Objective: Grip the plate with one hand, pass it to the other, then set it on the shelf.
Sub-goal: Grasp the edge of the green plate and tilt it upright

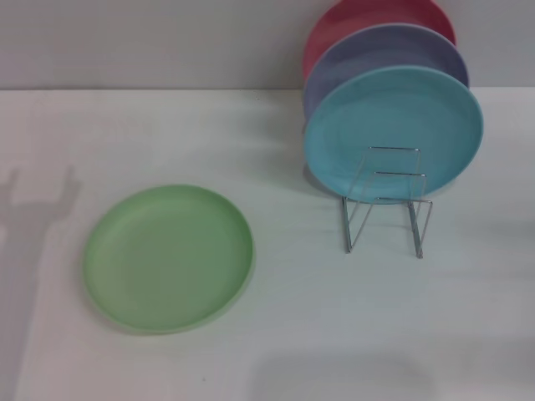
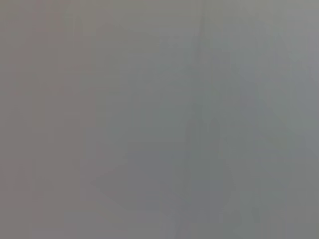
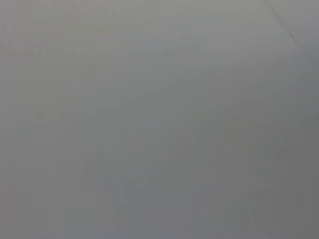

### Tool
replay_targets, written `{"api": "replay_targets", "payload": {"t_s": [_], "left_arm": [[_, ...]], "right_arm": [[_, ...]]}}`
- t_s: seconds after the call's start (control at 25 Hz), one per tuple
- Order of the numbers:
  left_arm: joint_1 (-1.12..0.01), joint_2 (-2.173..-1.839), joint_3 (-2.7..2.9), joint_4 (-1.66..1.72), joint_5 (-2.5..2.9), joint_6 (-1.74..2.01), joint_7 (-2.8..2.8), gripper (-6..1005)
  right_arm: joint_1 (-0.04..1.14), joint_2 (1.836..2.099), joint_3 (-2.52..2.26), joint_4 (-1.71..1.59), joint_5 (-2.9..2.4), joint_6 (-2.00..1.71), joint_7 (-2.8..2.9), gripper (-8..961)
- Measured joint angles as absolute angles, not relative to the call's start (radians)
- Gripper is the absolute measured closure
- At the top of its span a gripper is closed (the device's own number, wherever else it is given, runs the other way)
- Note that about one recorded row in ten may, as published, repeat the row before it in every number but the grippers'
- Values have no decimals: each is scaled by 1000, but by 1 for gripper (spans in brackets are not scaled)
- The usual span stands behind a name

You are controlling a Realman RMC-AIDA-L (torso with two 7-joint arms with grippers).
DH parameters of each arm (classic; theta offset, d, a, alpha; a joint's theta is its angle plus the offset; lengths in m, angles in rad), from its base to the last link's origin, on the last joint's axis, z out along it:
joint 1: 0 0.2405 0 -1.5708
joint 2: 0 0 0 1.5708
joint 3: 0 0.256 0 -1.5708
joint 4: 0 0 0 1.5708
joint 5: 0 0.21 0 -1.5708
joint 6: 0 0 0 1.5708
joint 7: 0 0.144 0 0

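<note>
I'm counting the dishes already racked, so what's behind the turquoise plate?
Behind the turquoise plate stands a lavender plate, and behind that a red plate. Only their upper parts show; whether anything more stands behind the red one is hidden.

No text, label or number is readable anywhere.

Head cam looks down on table (image 1: 334,334); both wrist cams show blank grey.

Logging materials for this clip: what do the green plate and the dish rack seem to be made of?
The green plate looks like matte plastic: even pale colour, no glare. The dish rack looks like thin bare metal wire: silvery, bent into upright loops with bright glints.
</note>
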State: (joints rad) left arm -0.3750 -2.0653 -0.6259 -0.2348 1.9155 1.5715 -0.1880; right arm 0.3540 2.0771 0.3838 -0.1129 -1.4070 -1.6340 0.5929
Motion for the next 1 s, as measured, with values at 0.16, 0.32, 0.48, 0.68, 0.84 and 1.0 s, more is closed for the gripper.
{"api": "replay_targets", "payload": {"t_s": [0.16, 0.32, 0.48, 0.68, 0.84, 1.0], "left_arm": [[-368, -2065, -658, -222, 1915, 1572, -189, 128], [-361, -2066, -665, -217, 1914, 1577, -187, 129], [-368, -2068, -668, -218, 1914, 1557, -179, 130], [-393, -2071, -666, -231, 1920, 1513, -121, 130], [-414, -2071, -663, -232, 1920, 1483, -105, 131], [-443, -2063, -665, -236, 1922, 1433, -95, 131]], "right_arm": [[367, 2075, 382, -122, -1407, -1635, 591, 389], [378, 2072, 381, -131, -1407, -1634, 589, 389], [383, 2071, 376, -137, -1407, -1627, 588, 389], [392, 2071, 366, -137, -1407, -1617, 587, 389], [401, 2071, 366, -137, -1407, -1593, 587, 389], [412, 2070, 366, -139, -1407, -1564, 587, 389]]}}
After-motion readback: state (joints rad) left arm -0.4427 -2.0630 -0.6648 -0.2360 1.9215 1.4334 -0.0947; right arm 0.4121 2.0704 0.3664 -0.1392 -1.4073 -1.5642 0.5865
